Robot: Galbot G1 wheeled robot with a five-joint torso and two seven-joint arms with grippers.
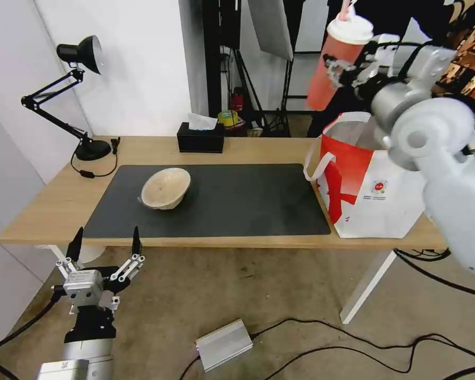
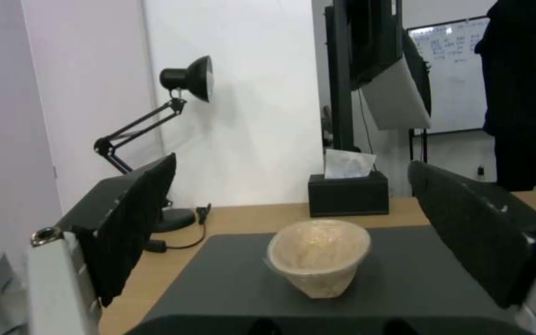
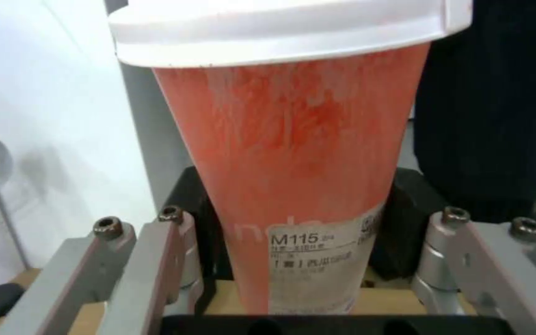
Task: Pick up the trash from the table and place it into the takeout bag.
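Trash left on the surface (image 1: 248,150) comes down to one beige shallow bowl (image 1: 166,188), which we see sitting upright at the left part of the dark grey mat (image 1: 237,203), left of the frame's centre, its opening facing up. At the lower left of the head view our left hand (image 1: 106,247) is held up in front of the near edge of the surface, released, its two black fingers (image 1: 76,244) spread wide and pointing up; from the left wrist view the same bowl (image 2: 319,257) sits between those fingers, well apart from them. At the upper left stands the black desk lamp (image 1: 79,95), its base on the far left corner, and near the top centre the black tissue box (image 1: 200,138) rests on the far edge just beyond the mat. Moving right, the takeout bag (image 1: 372,195) stands upright at the right end of the surface, touching the mat's right edge, its mouth open with a white strap handle (image 1: 316,161) drooping to the left. At the upper right our right hand (image 1: 348,71) is clenched on the red drink cup (image 1: 335,60), held tilted in the air above the bag; in the right wrist view the cup (image 3: 293,177) sits between the fingers (image 3: 405,228) with its white lid (image 3: 286,28) at the top of the frame.
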